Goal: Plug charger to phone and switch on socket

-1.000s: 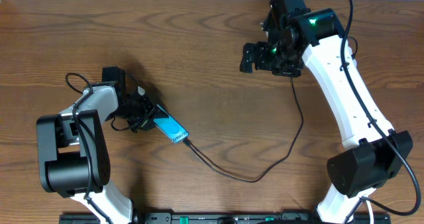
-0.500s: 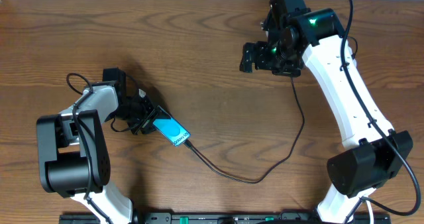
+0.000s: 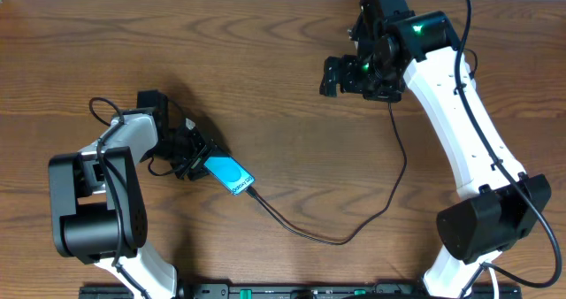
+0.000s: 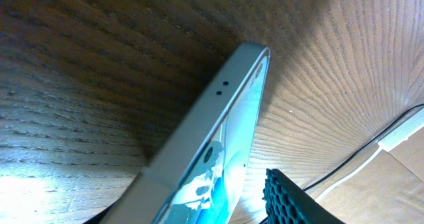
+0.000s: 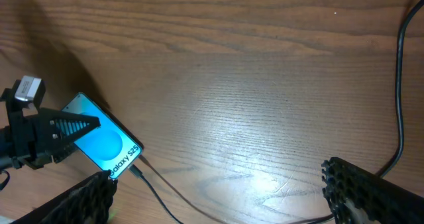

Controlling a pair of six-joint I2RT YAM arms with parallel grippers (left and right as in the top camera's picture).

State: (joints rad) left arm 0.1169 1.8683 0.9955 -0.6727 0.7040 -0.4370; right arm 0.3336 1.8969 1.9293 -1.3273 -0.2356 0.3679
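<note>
The phone (image 3: 228,173) lies slantwise on the wooden table, its cyan screen up and reading "Galaxy S25" (image 5: 106,144). My left gripper (image 3: 196,156) straddles its upper-left end. In the left wrist view the phone (image 4: 218,158) stands between the fingers, and a gap shows between its screen and the right pad (image 4: 295,201), so the jaws are open. The charger (image 3: 336,240) has its connector (image 5: 136,171) at the phone's lower-right end, and its black cable loops right and up past my right arm. My right gripper (image 3: 340,76) hangs wide open and empty (image 5: 222,197) over the far table. The socket is out of view.
A black rail (image 3: 265,292) runs along the table's near edge. In the left wrist view a thin white cord (image 4: 391,143) lies beside a black cable (image 4: 344,168) at the right. The right arm's own cable (image 5: 399,85) hangs at that view's right edge.
The left jaws have widened around the phone, and slightly less of its screen now shows. The phone has shifted slightly. The right arm has not moved.
</note>
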